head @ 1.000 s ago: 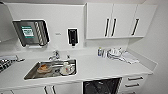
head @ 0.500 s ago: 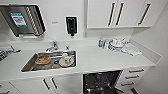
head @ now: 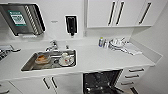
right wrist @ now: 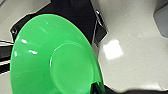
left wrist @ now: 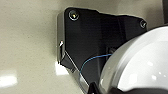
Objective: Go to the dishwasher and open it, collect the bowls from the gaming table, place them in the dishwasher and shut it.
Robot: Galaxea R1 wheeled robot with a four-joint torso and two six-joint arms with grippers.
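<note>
One bright green round plastic bowl (right wrist: 53,60) looms in the right wrist view, open inside toward the camera, close against the dark robot plate; it seems carried by the right arm, but whether that pincer is spread or pinching its rim I cannot tell. One pale, glossy white rounded object (left wrist: 136,62) looms in the left wrist view; what it is, and how the left pincer stands, I cannot tell either.

In the head view the built-in dishwasher (head: 101,82) sits under the white countertop (head: 100,58), its door down and one dark rack showing. One steel sink (head: 50,60) holds one orange-brown dish (head: 42,58) and one white cup on a plate (head: 65,59). Three slim drawer handles (head: 136,70) are stacked just beside the dishwasher.

Risks, as I judge them: the green bowl could slip if gripped only at its thin rim, and the lowered door stands where the base or an arm could knock it while closing in.
</note>
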